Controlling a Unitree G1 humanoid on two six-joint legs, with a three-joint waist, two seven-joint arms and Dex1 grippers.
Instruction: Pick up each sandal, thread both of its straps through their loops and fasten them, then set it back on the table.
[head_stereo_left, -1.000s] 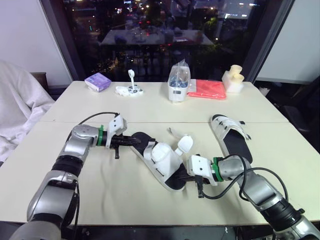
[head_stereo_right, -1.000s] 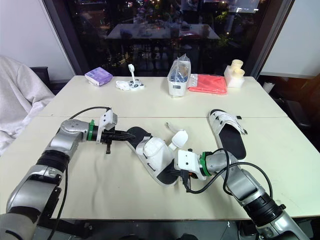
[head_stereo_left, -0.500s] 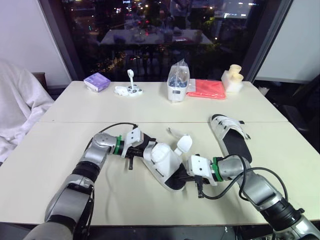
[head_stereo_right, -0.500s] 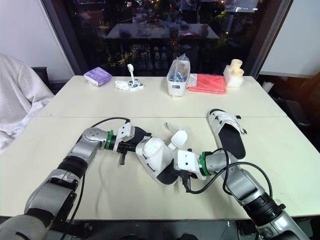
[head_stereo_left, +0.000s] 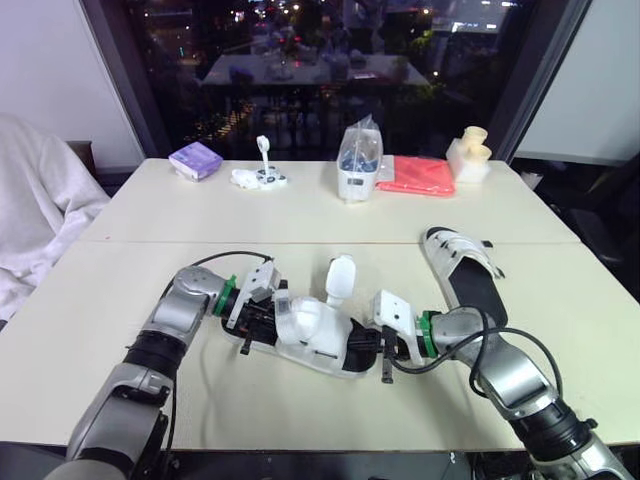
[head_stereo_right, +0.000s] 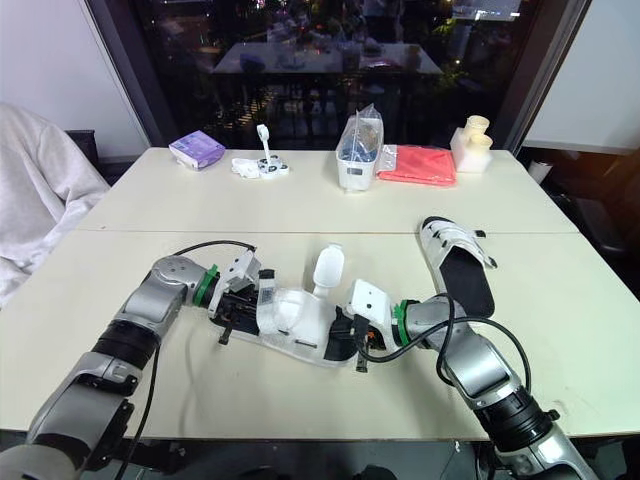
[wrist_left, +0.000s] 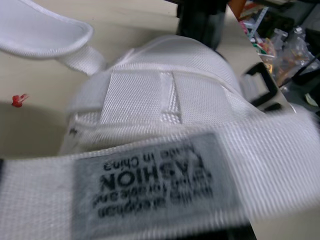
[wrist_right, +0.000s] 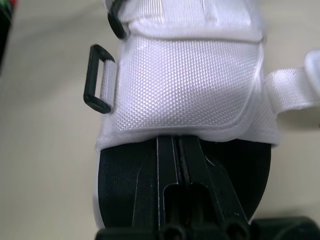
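A cream table (head_stereo_left: 150, 205) stands before a dark window (head_stereo_left: 300, 60) showing night lights. Near the table's front edge a white sandal (head_stereo_left: 310, 330) sits between both grippers. The right gripper (wrist_right: 178, 145) has its jaws together on the black footbed. The left gripper (head_stereo_left: 256, 318) meets the other end, and its grip cannot be told. A second sandal (head_stereo_left: 468, 275) lies further right.

1. The white fabric sandal with a black sole (head_stereo_left: 305, 335) no longer lies slantwise. It now stretches almost straight from one gripper to the other.
2. The left gripper (head_stereo_left: 255, 318), which was just off the sandal's end a second ago, is now against that end, beside the white upper.
3. The right gripper (head_stereo_left: 372, 350) sits closer to the left gripper than before, at the sandal's other end.
4. The loose white strap (head_stereo_left: 340, 278), which earlier leaned toward the right gripper's side, now stands upright above the upper.
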